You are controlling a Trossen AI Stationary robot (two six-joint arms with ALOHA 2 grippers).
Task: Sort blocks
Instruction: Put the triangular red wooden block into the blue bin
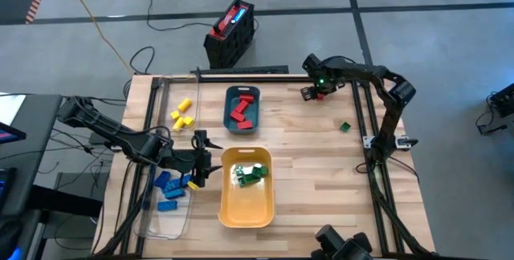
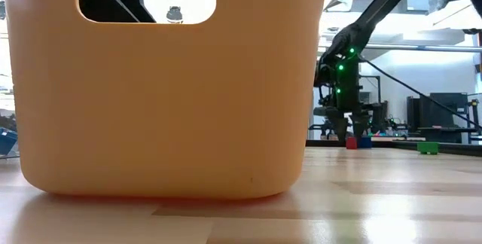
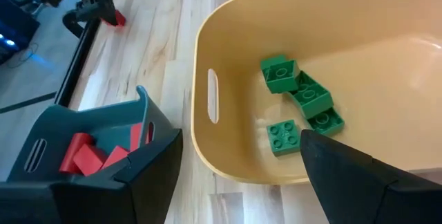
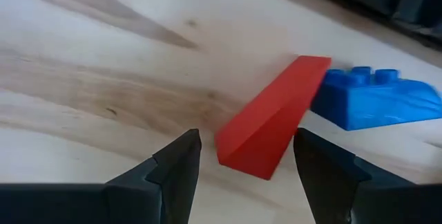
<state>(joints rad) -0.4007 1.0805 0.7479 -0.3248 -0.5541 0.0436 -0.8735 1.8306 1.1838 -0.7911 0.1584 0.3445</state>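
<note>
Wooden counter, mid-sort: the right hand hovered open and empty over a red block touching a blue block; next, likely lowering to grip. The left hand, open, waited by the yellow tray.

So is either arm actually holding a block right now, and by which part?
Nothing is held. The right gripper is open, its jaws either side of a red block on the table. The left gripper is open and empty beside the yellow tray.

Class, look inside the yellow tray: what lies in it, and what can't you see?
Inside the yellow tray lie four green blocks. The left hand, open, covers part of the tray floor, so more cannot be ruled out.
</note>
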